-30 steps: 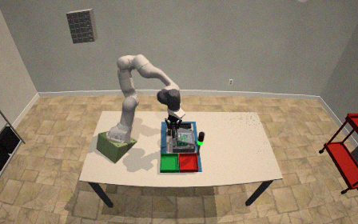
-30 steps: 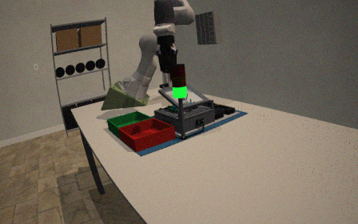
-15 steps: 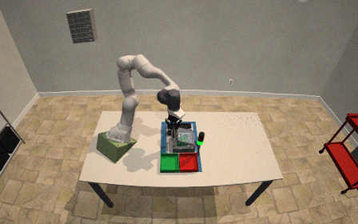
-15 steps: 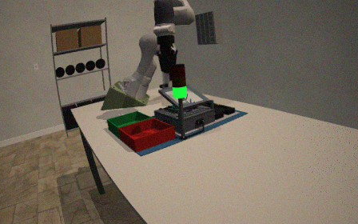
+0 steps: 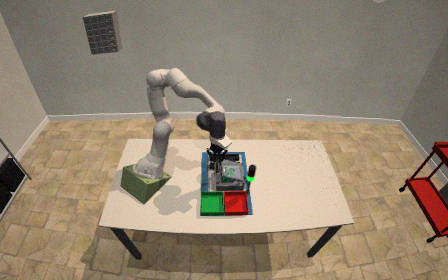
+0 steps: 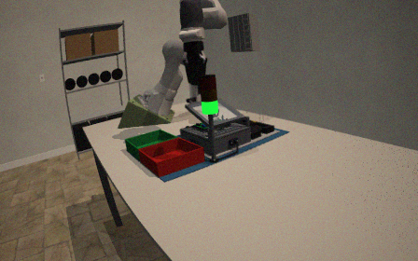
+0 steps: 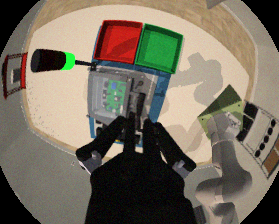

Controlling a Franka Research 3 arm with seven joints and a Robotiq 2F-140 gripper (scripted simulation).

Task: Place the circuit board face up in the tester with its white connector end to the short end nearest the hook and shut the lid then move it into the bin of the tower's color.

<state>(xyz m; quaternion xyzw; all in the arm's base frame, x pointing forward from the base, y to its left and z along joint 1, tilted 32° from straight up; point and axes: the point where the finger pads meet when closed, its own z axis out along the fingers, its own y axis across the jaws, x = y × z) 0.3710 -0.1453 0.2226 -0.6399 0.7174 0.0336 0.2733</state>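
Observation:
The tester (image 6: 215, 134) stands on the blue mat, and its clear lid (image 6: 217, 114) is tilted up, with the raised edge on the side away from the signal tower. The green circuit board (image 5: 231, 173) lies in the tester under the lid and also shows in the wrist view (image 7: 113, 95). The signal tower (image 6: 209, 106) shows green. My gripper (image 5: 216, 170) points straight down at the lid's raised edge, beside the board, and is open, holding nothing. The handle is small and partly hidden by the fingers.
The green bin (image 5: 212, 203) and the red bin (image 5: 236, 202) stand side by side on the mat in front of the tester, both empty. The black tray (image 6: 262, 127) lies behind the tester. The arm's green base block (image 5: 143, 182) is to the left.

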